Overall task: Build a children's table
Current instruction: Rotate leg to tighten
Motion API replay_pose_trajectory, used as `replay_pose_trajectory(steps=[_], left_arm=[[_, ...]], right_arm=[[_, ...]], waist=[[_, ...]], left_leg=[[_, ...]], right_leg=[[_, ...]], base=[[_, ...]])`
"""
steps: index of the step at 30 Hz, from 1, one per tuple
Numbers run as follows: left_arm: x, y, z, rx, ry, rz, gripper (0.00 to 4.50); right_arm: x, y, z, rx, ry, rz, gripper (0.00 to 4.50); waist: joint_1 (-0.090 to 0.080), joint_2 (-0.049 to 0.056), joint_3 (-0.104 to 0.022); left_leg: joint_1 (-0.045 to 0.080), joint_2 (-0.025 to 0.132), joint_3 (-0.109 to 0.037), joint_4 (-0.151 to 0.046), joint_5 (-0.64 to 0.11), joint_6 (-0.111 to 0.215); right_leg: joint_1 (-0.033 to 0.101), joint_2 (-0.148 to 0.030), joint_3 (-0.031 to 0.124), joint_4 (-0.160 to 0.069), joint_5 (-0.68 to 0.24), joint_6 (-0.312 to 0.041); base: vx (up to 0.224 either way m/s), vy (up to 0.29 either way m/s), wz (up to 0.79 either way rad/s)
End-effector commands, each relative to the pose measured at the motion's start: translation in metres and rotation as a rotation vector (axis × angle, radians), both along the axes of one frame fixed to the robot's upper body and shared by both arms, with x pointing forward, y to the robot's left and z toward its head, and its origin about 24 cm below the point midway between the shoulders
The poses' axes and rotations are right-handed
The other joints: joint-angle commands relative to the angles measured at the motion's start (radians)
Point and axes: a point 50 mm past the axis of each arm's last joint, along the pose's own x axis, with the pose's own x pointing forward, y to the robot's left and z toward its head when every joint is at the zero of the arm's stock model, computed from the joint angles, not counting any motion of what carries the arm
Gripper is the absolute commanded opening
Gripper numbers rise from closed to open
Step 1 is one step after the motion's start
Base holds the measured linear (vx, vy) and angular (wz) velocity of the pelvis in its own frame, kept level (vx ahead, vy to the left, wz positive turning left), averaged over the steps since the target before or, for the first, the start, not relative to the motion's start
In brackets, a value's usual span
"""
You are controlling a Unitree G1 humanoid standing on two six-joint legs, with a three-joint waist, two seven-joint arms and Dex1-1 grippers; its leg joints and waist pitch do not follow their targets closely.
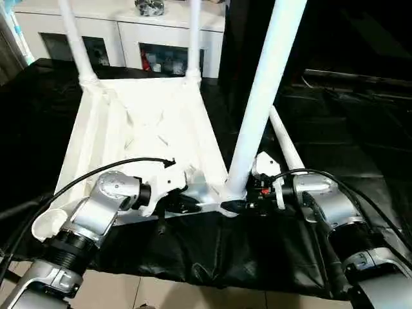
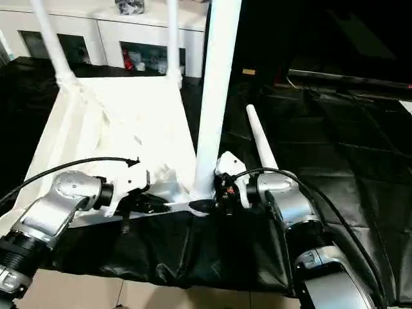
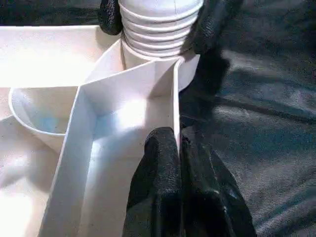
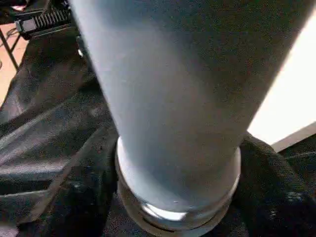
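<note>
Nearest: two silver forearms over the front edge of the black-draped work table (image 1: 360, 148).

Left gripper (image 3: 178, 148): black fingers pinched together on the thin near wall of the tabletop (image 1: 148, 122), just beside the near right corner socket (image 3: 185, 69). It clamps the rim to brace the piece.

Right gripper (image 1: 248, 205): jaws stand wide around the base of the near leg (image 1: 264, 96), fingers either side of its ribbed end where it enters the socket. Fingers hug the tube; whether they press it I cannot tell.

Tabletop lies upside down on the black cloth, ribbed underside up. Smooth white moulded plastic, thin walls, rounded corner cups. Judged light and fairly stiff, likely to slide on the cloth unless held. Rim wall is the sensible hold; open panels between the ribs offer no purchase.

Near leg: long tapered white tube, glossy, probably hollow, light and slippery. Best taken low by the ribbed collar, where a twist or push acts straight into the socket; higher up it would lever the corner.

A loose leg (image 1: 286, 145) lies on the cloth beyond the right gripper.

Farther: two legs (image 1: 77, 42) stand in the far corners. Behind, a white cabinet (image 1: 122, 32) with glass doors.
</note>
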Motion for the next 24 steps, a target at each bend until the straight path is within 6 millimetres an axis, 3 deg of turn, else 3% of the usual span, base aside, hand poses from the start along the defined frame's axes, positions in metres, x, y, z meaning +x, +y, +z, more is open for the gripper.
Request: replay_pose_trajectory(steps=[1,7,8,12,15,17,19,22,24], left_arm=[[-0.002,-0.017,0.004,-0.022,-0.027,-0.074,0.00],[-0.002,-0.019,0.004,-0.047,-0.020,-0.055,0.00],[0.003,-0.023,0.005,-0.068,-0.035,0.002,0.00],[0.011,-0.028,0.007,-0.089,-0.057,0.074,0.00],[0.024,-0.039,0.010,-0.101,-0.095,0.206,0.00],[0.028,-0.044,0.010,-0.101,-0.111,0.257,0.00],[0.034,-0.054,0.011,-0.111,-0.134,0.354,0.00],[0.038,-0.068,0.012,-0.139,-0.156,0.446,0.00],[0.038,-0.072,0.013,-0.145,-0.161,0.443,0.00]], right_arm=[[-0.010,0.018,-0.001,0.027,0.027,0.122,3.10],[-0.013,0.020,-0.006,0.026,0.046,0.110,2.78],[-0.006,0.024,-0.013,-0.008,0.029,-0.008,2.78],[0.005,0.028,-0.020,-0.041,0.005,-0.171,2.76],[0.023,0.039,-0.024,-0.010,0.044,-0.485,2.75],[0.028,0.044,-0.025,0.007,0.066,-0.576,2.75],[0.034,0.054,-0.024,0.032,0.081,-0.693,2.75],[0.037,0.067,-0.020,0.066,0.060,-0.739,2.75],[0.038,0.071,-0.017,0.081,0.047,-0.728,2.75]], waist=[[-0.003,0.007,-0.074],[-0.003,0.004,-0.073],[-0.004,0.003,-0.073],[-0.011,0.003,-0.069],[-0.035,-0.003,-0.067],[-0.041,-0.004,-0.070],[-0.046,-0.001,-0.070],[-0.049,-0.001,-0.073],[-0.043,-0.005,-0.079]], left_leg=[[-0.005,0.001,0.013,-0.069,-0.167,0.051],[-0.005,0.001,0.013,-0.070,-0.178,0.044],[-0.005,0.001,0.012,-0.070,-0.180,0.044],[-0.004,-0.003,0.011,-0.073,-0.210,0.017],[-0.006,-0.011,0.005,-0.072,-0.254,-0.004],[-0.007,-0.012,0.002,-0.070,-0.254,-0.003],[-0.002,-0.010,0.004,-0.069,-0.256,0.001],[-0.004,-0.006,0.005,-0.070,-0.240,0.005],[-0.007,-0.007,0.008,-0.068,-0.216,0.020]], right_leg=[[0.073,-0.040,0.050,-0.076,-0.245,-0.180],[0.073,-0.041,0.049,-0.080,-0.278,-0.166],[0.073,-0.042,0.049,-0.081,-0.286,-0.164],[0.070,-0.041,0.046,-0.089,-0.365,-0.135],[0.067,-0.042,0.039,-0.105,-0.504,-0.080],[0.068,-0.045,0.034,-0.112,-0.544,-0.054],[0.058,-0.042,0.034,-0.113,-0.525,-0.060],[0.059,-0.042,0.036,-0.105,-0.453,-0.088],[0.064,-0.042,0.039,-0.097,-0.391,-0.102]], base=[[0.000,0.000,0.00],[0.000,0.000,0.00],[0.000,0.000,0.00],[0.000,0.000,0.00],[0.000,0.000,0.00],[0.000,0.000,0.00],[0.000,0.000,0.00],[0.000,0.000,0.00],[0.000,0.000,0.00]])
